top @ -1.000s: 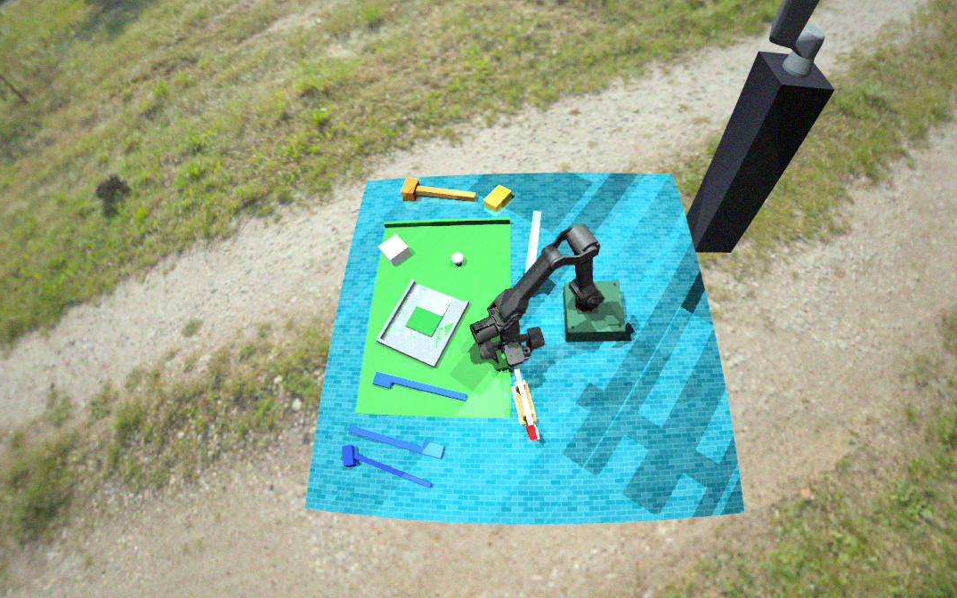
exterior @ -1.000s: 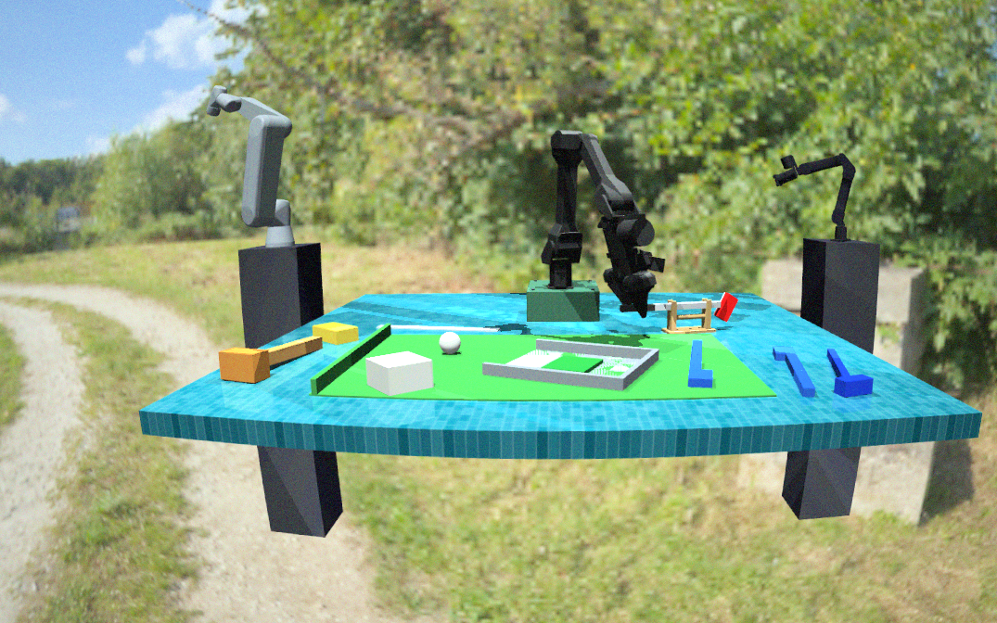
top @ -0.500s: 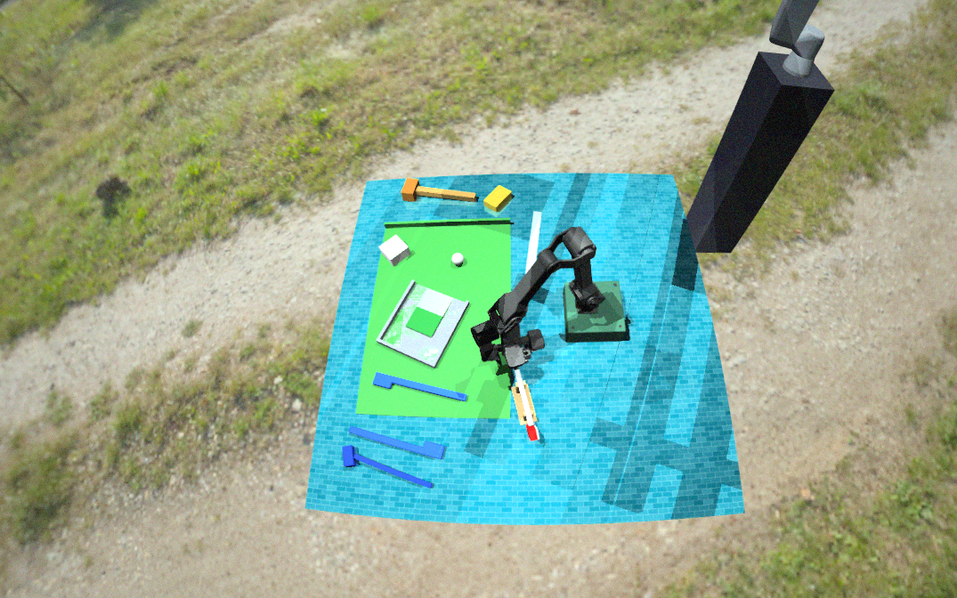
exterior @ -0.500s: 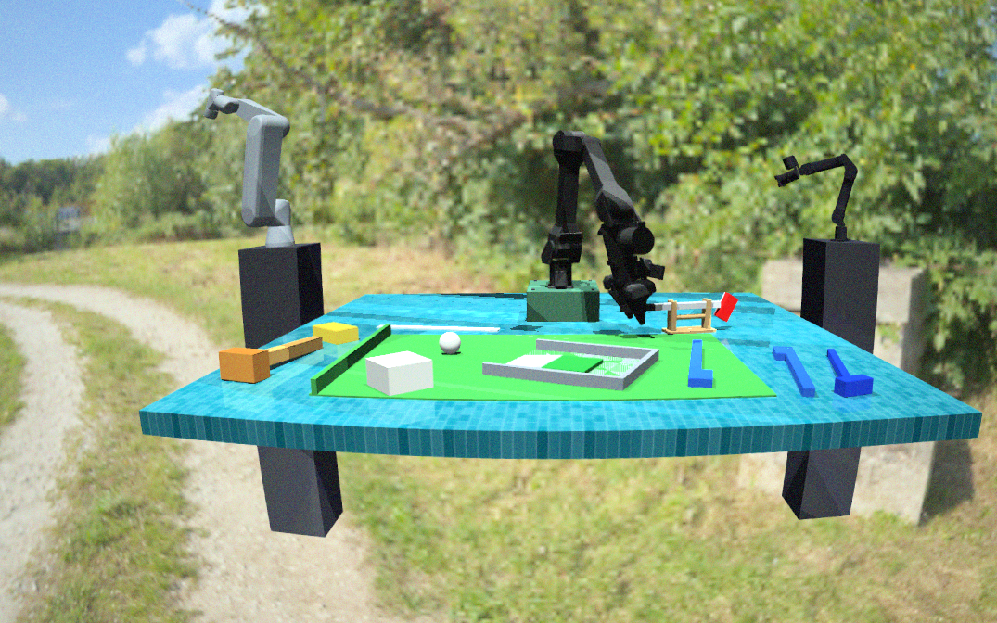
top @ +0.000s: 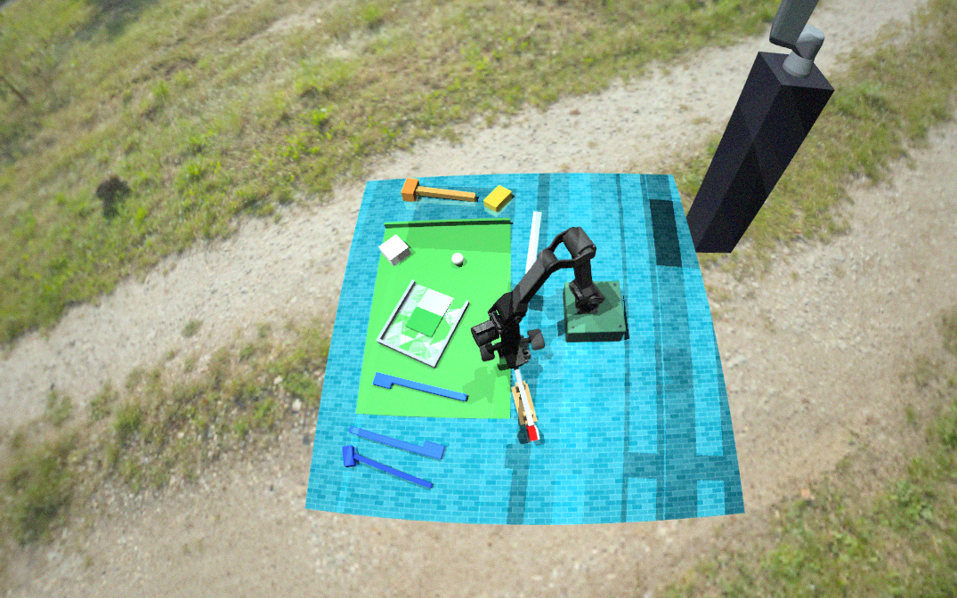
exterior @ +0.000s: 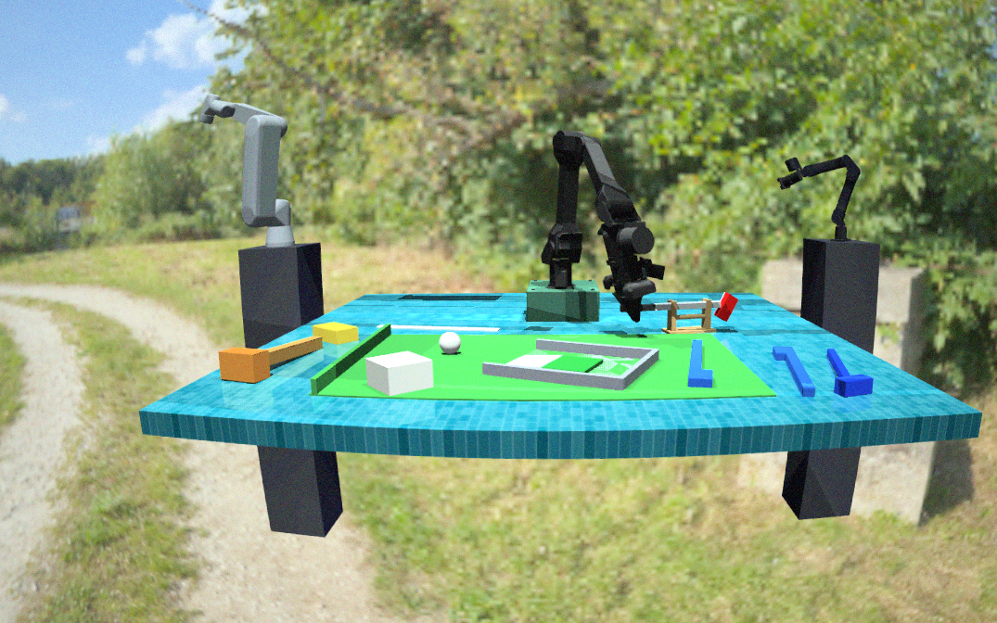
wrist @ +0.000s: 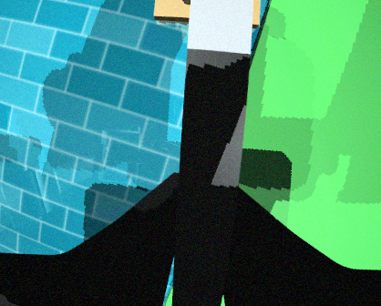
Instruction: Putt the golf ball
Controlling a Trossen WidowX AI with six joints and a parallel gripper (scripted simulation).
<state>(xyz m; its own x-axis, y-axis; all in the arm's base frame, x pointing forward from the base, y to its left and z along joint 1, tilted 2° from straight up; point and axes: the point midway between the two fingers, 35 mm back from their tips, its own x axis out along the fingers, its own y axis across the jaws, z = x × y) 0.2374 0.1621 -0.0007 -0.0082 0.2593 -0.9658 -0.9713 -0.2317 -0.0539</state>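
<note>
The red putter [top: 532,432] [exterior: 726,307] lies across a wooden stand [exterior: 672,318] [wrist: 170,9], its red head beyond the stand's far end. Its white shaft and dark handle show in the wrist view [wrist: 220,25]. My gripper [top: 515,364] [exterior: 636,315] [wrist: 198,184] points down and is shut on the putter's dark handle, with one finger on each side. The white golf ball [top: 458,259] [exterior: 449,342] rests on the green mat [top: 482,286] [exterior: 726,383]. The white ramp [top: 434,299] [exterior: 527,362] leads to the raised green [top: 423,319] [exterior: 575,363] inside a low grey-walled frame [top: 408,355] [exterior: 556,377].
A white block [top: 394,249] [exterior: 400,373] is on the mat near a low green wall [top: 452,222] [exterior: 347,362]. An orange mallet [top: 409,189] [exterior: 245,365] and yellow block [top: 498,197] [exterior: 335,332] lie beyond. Blue clubs [top: 422,387] [top: 400,442] [top: 393,472] lie at the stand's end of the table.
</note>
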